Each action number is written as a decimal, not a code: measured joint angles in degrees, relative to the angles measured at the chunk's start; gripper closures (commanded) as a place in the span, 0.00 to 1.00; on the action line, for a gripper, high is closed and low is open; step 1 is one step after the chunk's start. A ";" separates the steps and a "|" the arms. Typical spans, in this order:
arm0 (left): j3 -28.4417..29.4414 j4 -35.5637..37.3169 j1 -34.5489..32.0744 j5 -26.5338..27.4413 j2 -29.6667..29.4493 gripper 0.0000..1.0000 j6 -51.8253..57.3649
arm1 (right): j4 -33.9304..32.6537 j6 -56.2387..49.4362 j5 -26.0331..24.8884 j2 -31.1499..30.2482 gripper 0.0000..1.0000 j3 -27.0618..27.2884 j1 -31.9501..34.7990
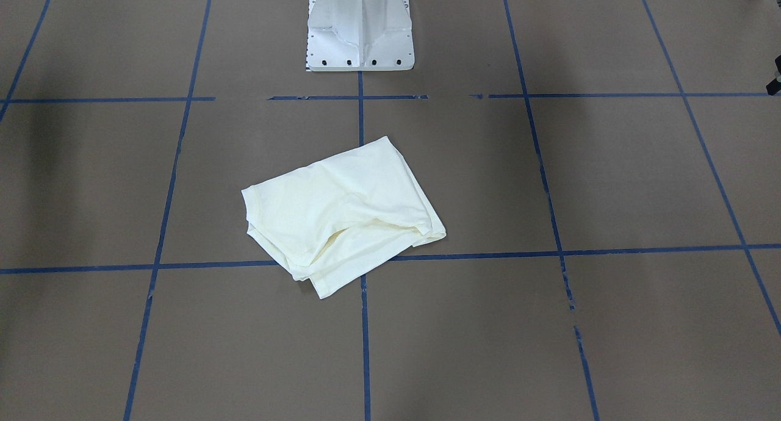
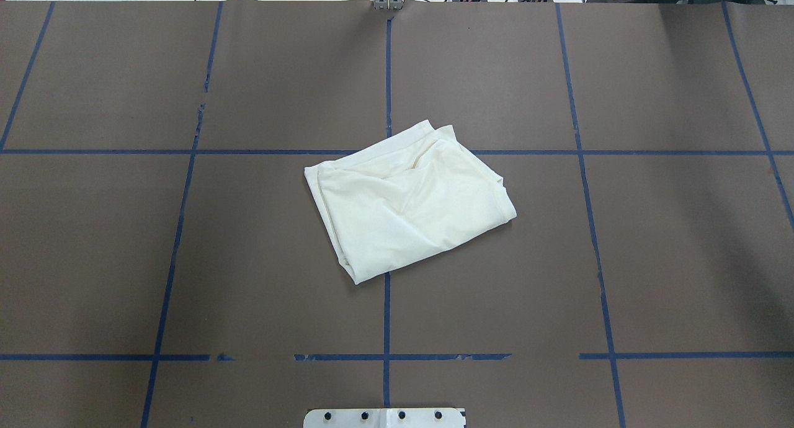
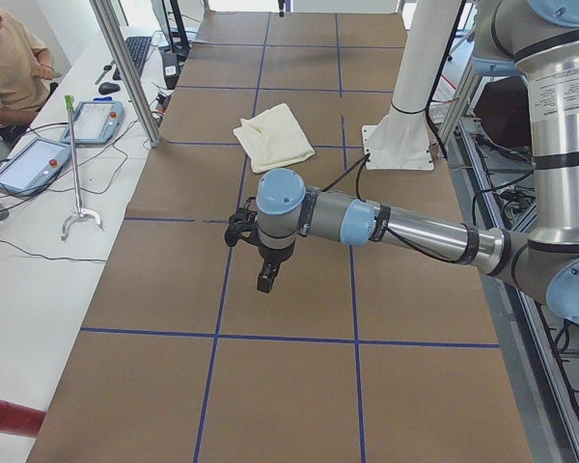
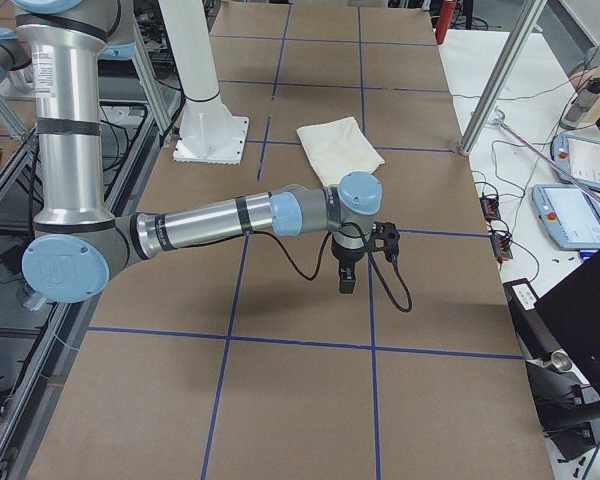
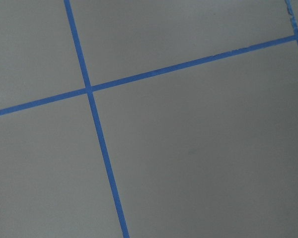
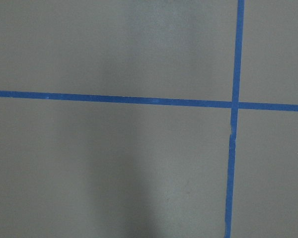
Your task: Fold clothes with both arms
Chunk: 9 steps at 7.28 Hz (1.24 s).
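Overhead exterior view puts the cream T-shirt [image 2: 406,201] near the middle of the brown paper-covered table [image 2: 651,260], folded into a compact, roughly rectangular bundle that sits askew across the centre line of the blue tape grid [image 2: 388,74]. Its far corner reaches over one cross line. No sleeve trails out and the printed side is hidden, so only plain fabric shows. The bundle is not crisp: the layers are offset along the far edge, a lower layer peeks out at one corner, and a soft crease runs across the top. Neither arm appears in this view, and only a bit of the left gripper shows at the right edge of the front-facing one. In the side views the left gripper [image 3: 267,280] and the right gripper [image 4: 346,282] each hang fingers-down over bare table at opposite ends, well apart from the shirt and holding nothing. Whether their jaws are parted or closed I cannot tell from those angles. Both wrist cameras see only paper and tape. The white pedestal base [image 1: 361,27] stands just beyond the shirt on the robot's side. Judging from this, the folding looks essentially done. At most, squaring the offset edges or flattening the bundle seems left.
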 measured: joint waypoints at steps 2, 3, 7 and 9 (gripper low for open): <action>-0.44 -0.04 0.01 0.19 -0.20 0.00 0.21 | 0.12 0.07 0.26 -0.24 0.00 0.39 0.08; -0.85 -0.04 0.03 0.21 -0.23 0.00 0.25 | 0.13 0.13 0.16 -0.21 0.00 0.14 0.08; -2.15 0.00 -0.05 0.22 -0.25 0.00 0.28 | 0.17 0.16 -0.06 -0.39 0.00 -0.37 0.14; -2.54 0.06 -0.09 0.22 -0.15 0.00 0.28 | 0.11 0.26 0.00 -0.53 0.00 -0.39 0.13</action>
